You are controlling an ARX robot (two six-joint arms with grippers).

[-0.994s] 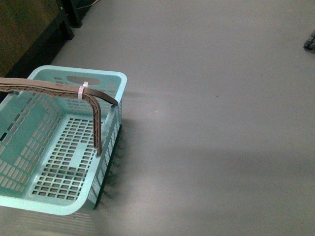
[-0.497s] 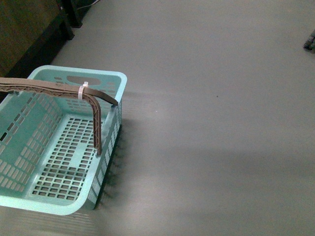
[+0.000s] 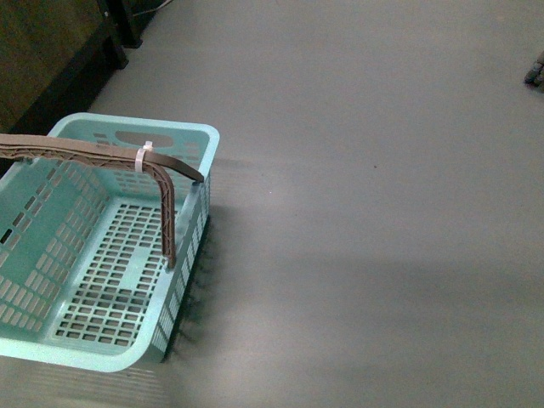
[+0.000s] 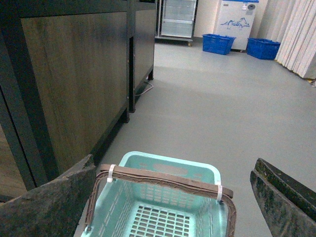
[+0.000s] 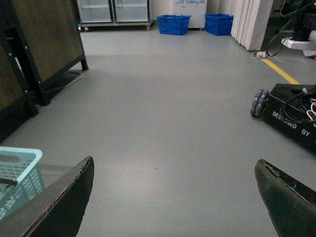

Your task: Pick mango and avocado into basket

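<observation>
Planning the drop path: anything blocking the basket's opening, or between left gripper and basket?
Only the brown handle of the basket, raised across its opening. Nothing else shows between it and the open left gripper.

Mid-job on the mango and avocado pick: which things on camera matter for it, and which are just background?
For the job:
basket, nothing seen inside it
left gripper and right gripper, both open and holding nothing
No mango or avocado shows in any view.

Just background:
dark wooden cabinet
blue crates
black wheeled machine with cables
</observation>
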